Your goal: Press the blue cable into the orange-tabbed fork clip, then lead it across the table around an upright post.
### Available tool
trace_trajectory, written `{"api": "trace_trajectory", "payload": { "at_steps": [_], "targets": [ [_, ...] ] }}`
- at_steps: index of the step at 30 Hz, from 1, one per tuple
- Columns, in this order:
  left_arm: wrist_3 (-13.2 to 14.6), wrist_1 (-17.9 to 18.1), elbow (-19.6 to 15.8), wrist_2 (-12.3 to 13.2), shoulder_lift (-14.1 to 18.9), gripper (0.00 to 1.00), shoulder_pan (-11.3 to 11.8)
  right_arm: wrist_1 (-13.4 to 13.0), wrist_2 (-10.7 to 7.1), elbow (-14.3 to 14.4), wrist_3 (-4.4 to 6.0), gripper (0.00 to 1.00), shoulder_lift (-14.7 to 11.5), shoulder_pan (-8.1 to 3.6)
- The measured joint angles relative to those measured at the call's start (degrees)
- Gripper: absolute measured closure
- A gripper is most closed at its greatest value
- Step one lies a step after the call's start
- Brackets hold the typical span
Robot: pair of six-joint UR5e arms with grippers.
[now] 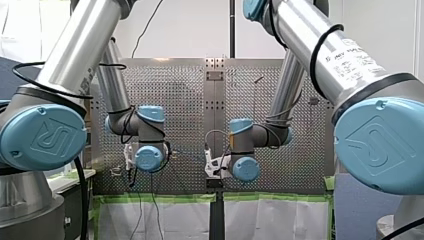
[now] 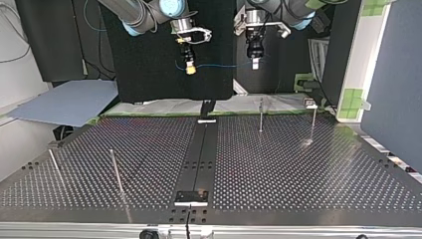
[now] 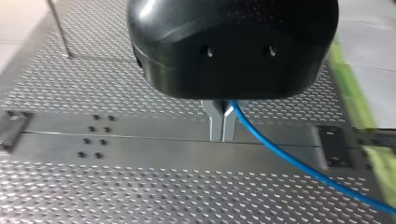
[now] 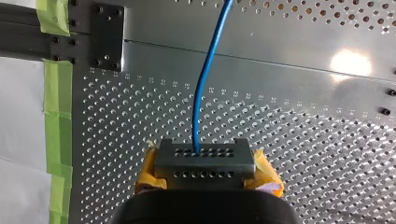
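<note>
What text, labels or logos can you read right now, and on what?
Nothing reads clearly.
Too blurred: white printed label on my right arm's silver tube.
Sign only, no legible letters: embossed logo on round blue joint caps.
Top and wrist views: none.

top view, note for you: the perforated metal table (image 2: 298, 169) is split by a dark flat centre rail (image 2: 201, 149) running near to far. you'll find two thin upright metal posts (image 2: 115, 172) at the left, near side, and two more such posts (image 2: 261, 115) at the right, far side. high up toward the far edge, the thin blue cable (image 2: 224, 65) spans from my right gripper (image 2: 190, 68) at left to my left gripper (image 2: 255, 62) at right, each pinching it.
</note>
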Motion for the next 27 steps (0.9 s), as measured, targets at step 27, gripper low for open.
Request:
{"api": "trace_trajectory", "payload": {
  "at_steps": [27],
  "targets": [
    [8.0, -7.55, -0.83, 2.4, 1.87, 1.0, 1.66, 1.15, 1.14, -1.15, 1.14, 1.0, -1.14, 0.47]
  ]
}}
